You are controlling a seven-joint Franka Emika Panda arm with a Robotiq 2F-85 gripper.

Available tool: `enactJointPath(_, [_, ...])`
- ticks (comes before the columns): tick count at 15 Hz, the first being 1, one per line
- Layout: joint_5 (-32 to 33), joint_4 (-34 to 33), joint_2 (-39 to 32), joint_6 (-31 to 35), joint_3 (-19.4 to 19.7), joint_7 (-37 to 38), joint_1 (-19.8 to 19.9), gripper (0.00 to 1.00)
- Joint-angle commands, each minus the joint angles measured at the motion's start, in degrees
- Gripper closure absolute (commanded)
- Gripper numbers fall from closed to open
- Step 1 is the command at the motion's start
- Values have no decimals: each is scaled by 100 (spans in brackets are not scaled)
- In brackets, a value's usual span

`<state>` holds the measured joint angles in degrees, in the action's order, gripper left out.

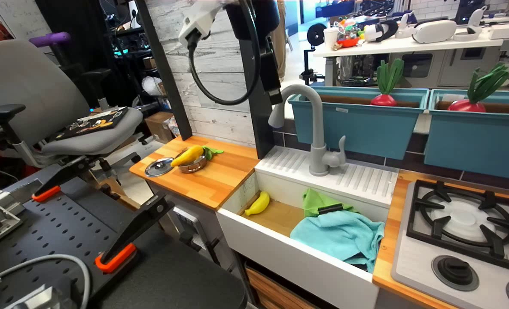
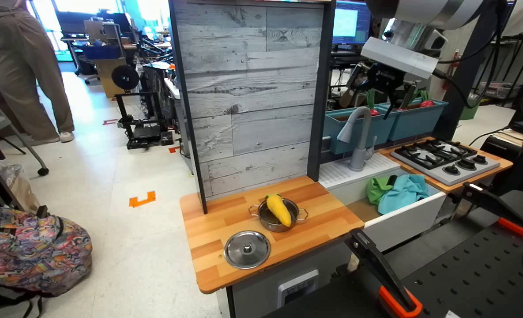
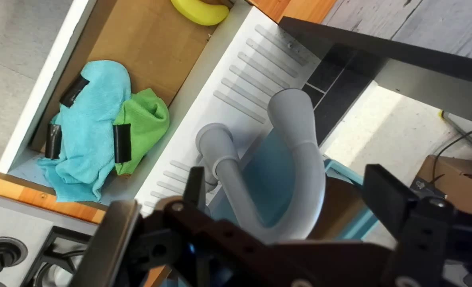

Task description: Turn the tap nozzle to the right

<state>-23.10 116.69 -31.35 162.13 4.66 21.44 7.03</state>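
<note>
Room: cluttered, lab-like. Sink: white, with ribbed back ledge. Tap stands upright on that ledge; looks stiff, should swivel lightly, smooth enough to slip. Pincer spread wide, arch between its fingers in wrist view; contact unclear. I'd hold the nozzle head for leverage.

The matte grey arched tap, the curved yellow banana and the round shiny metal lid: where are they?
Matte grey arched tap (image 1: 318, 124), in an exterior view: its upright neck.
Curved yellow banana (image 3: 200, 13), in the wrist view: its body's middle.
Round shiny metal lid (image 2: 247, 248), in an exterior view: its central knob.
</note>
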Motion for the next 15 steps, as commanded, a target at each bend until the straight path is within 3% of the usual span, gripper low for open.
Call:
enactJointPath(1, [23, -358, -383, 76, 56, 150, -37, 0])
enactJointPath(11, [4, -821, -768, 78, 23, 213, -43, 0])
enactJointPath(12, [16, -850, -795, 74, 27, 207, -51, 25])
enactJointPath(13, [37, -878, -817, 51, 33, 193, -61, 27])
enactJointPath(15, [43, -893, -831, 43, 29, 173, -60, 46])
